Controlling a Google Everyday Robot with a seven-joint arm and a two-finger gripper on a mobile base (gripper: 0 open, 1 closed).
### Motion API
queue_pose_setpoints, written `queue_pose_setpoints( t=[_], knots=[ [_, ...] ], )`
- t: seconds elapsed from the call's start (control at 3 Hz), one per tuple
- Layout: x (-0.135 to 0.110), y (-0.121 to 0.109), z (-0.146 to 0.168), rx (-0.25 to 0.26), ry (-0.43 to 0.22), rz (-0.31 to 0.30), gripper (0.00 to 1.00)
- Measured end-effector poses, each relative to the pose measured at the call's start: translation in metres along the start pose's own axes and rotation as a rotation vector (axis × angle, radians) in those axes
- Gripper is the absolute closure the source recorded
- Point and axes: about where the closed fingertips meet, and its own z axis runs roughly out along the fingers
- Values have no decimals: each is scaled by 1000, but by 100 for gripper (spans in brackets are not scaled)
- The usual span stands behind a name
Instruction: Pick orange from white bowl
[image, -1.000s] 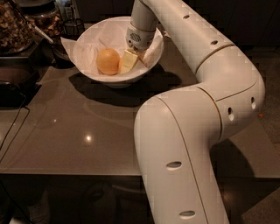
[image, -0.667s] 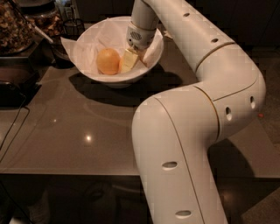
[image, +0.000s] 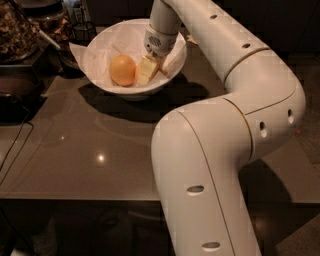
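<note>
The glossy grey-brown tabletop (image: 100, 155) carries a wide glossy white bowl (image: 125, 91). Left of the bowl sits a dark boxy object (image: 15, 100), and a thin black cable (image: 15, 145) trails there too. The gripper (image: 149, 70) dips inside the bowl.

A glossy grey-brown tabletop (image: 75, 165) fills most of the frame, with one small light glint (image: 101, 158) at lower left. A dark cable (image: 14, 145) trails down the left edge. At upper left a clear container (image: 15, 30) of brown bits stands in dim light. The gripper (image: 148, 70) hangs at upper centre.

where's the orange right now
In the camera view, upper left, the orange lies inside the white bowl, with the gripper close beside it on the picture's right.
</note>
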Motion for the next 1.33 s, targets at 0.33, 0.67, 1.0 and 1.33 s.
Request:
queue_pose_setpoints(
  t=[0.33, 0.67, 1.0, 1.33],
  knots=[
    [0, 5, -25, 27, -67, -23, 100],
    [3, 18, -53, 54, -110, -49, 100],
    [6, 31, -75, 81, -129, -68, 100],
    [6, 32, -76, 83, -132, -69, 100]
  ],
)
